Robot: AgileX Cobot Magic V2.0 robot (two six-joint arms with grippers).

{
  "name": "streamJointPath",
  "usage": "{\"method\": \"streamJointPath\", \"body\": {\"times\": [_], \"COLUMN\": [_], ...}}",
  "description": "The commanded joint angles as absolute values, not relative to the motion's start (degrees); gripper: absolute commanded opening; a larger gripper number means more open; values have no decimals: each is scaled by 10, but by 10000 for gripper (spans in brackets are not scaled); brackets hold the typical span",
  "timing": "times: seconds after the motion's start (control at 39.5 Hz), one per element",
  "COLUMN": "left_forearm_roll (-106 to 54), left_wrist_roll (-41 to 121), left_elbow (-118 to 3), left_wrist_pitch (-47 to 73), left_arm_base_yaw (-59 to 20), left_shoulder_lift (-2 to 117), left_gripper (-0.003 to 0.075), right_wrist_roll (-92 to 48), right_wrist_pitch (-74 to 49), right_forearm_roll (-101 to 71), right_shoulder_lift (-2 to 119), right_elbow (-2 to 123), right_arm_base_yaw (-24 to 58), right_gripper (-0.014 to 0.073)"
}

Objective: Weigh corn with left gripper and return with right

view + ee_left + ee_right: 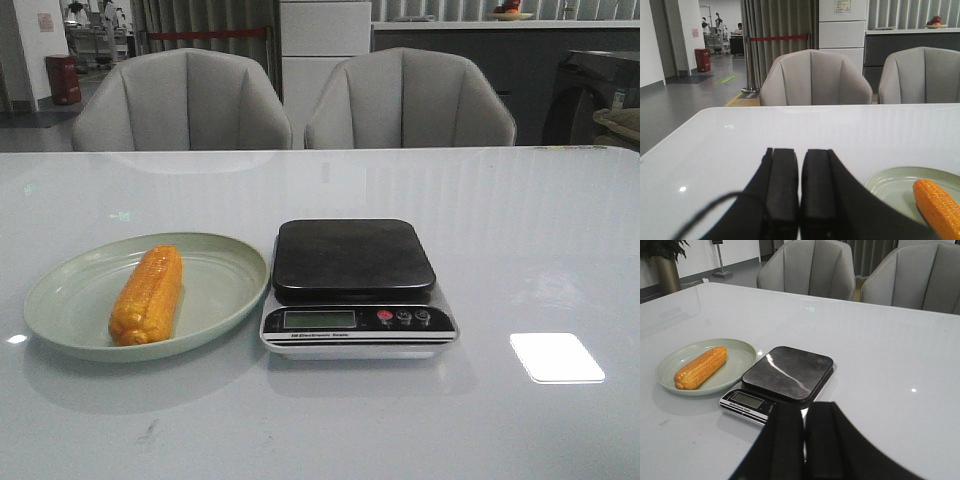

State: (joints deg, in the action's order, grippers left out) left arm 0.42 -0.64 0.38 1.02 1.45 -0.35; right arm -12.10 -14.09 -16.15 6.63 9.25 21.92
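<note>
The corn (147, 295), an orange-yellow cob with kernel rows, lies on the green plate (215, 290) toward the table's (520, 270) left edge. The left gripper (799, 200) and right gripper (805, 440), jaws clenched empty, sit apart from it.

Office lounge — armchairs (180, 100), stanchion rope (778, 38) (corridor behind)

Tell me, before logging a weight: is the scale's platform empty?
Empty. The scale has a bare dark platform; the corn lies on the plate beside it.
</note>
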Motion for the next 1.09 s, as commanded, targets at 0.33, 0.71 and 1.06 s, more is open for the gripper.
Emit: {"method": "streamJointPath", "body": {"times": [0.33,0.71,1.06], "left_forearm_roll": [5,5,5], "left_wrist_roll": [-8,-8,-8], "left_elbow": [21,21,21], "left_wrist_pitch": [-33,-33,-33], "left_arm_base_yaw": [16,16,16], "left_shoulder_lift": [-15,-15,-15], "left_gripper": [113,113,113], "right_wrist_roll": [-127,-116,29], "right_wrist_pitch": [-98,-83,-10], "right_forearm_roll": [-165,-114,-8], "right_shoulder_lift": [72,72,72], "right_elbow": [108,101,43], "right_arm_base_yaw": [219,195,89], "right_gripper": [169,169,169]}}
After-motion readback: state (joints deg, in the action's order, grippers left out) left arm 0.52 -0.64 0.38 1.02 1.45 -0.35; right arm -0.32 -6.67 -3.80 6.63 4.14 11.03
